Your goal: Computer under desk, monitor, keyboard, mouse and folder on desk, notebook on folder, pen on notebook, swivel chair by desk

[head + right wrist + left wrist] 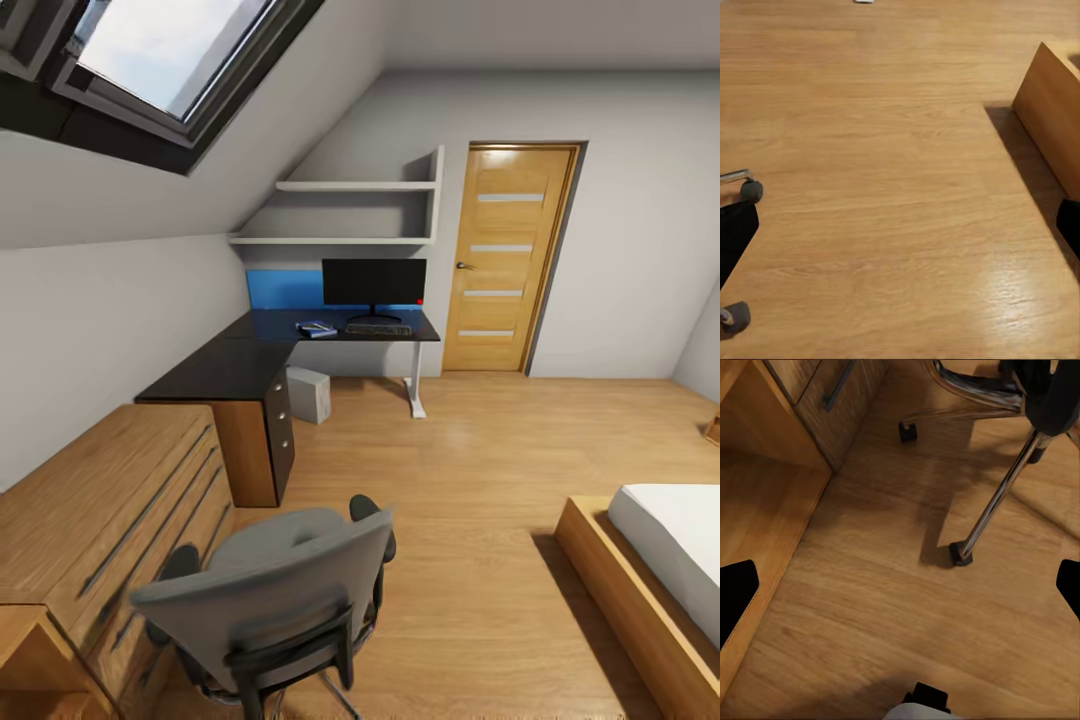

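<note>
The swivel chair [275, 600] stands close in front of me, its grey back toward me and nothing on the visible part of its seat. Its chrome legs and casters [960, 553] appear in the left wrist view. Far across the bedroom the black desk [225, 368] carries the monitor [373, 283], the keyboard [378, 328] before it, and to its left the blue folder [316, 329] with something dark on top. The computer [308, 394] sits under the desk. Mouse and pen are too small to make out. My left gripper [900, 589] and right gripper [900, 229] hang open over bare floor.
A light wooden drawer unit [110, 510] runs along the left wall beside the chair. The bed [670, 550] and its wooden frame [1054, 112] lie at the right. A wooden door [508, 258] stands right of the desk. Open wood floor stretches between chair and desk.
</note>
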You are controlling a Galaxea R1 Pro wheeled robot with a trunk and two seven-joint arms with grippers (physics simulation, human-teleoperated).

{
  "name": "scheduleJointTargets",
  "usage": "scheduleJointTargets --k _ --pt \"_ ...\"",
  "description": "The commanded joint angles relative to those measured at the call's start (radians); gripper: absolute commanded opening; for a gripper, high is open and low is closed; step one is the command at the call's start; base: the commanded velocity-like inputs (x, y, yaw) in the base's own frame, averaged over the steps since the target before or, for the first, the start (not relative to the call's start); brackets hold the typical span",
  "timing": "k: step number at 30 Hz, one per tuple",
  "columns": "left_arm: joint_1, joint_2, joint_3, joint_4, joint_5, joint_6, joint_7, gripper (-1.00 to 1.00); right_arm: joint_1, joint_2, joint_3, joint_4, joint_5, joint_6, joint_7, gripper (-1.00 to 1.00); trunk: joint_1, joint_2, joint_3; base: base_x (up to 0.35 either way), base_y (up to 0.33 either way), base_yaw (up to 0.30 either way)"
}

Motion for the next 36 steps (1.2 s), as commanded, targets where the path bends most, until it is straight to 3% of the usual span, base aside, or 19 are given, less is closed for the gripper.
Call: scheduleJointTargets --k 1,12,18,36 --pt "0.000 0.000 -0.008 0.000 0.000 0.000 0.009 1.00 -0.001 0.000 0.008 0.001 0.003 -0.001 -0.010 1.00 0.000 -0.001 -0.001 -0.219 0.261 -0.005" --pt "0.000 0.000 -0.008 0.000 0.000 0.000 0.009 1.00 -0.001 0.000 0.008 0.001 0.003 0.003 -0.010 1.00 0.000 -0.001 -0.001 -0.222 0.261 -0.001" --pt "0.000 0.000 -0.008 0.000 0.000 0.000 0.009 1.00 -0.001 0.000 0.009 0.001 0.004 0.004 -0.010 1.00 0.000 -0.001 -0.001 -0.029 0.271 0.000" --pt "0.000 0.000 -0.007 0.000 0.000 0.001 0.009 1.00 -0.001 -0.001 0.008 0.001 0.004 0.004 -0.009 1.00 0.000 -0.001 0.000 0.006 0.037 -0.011"
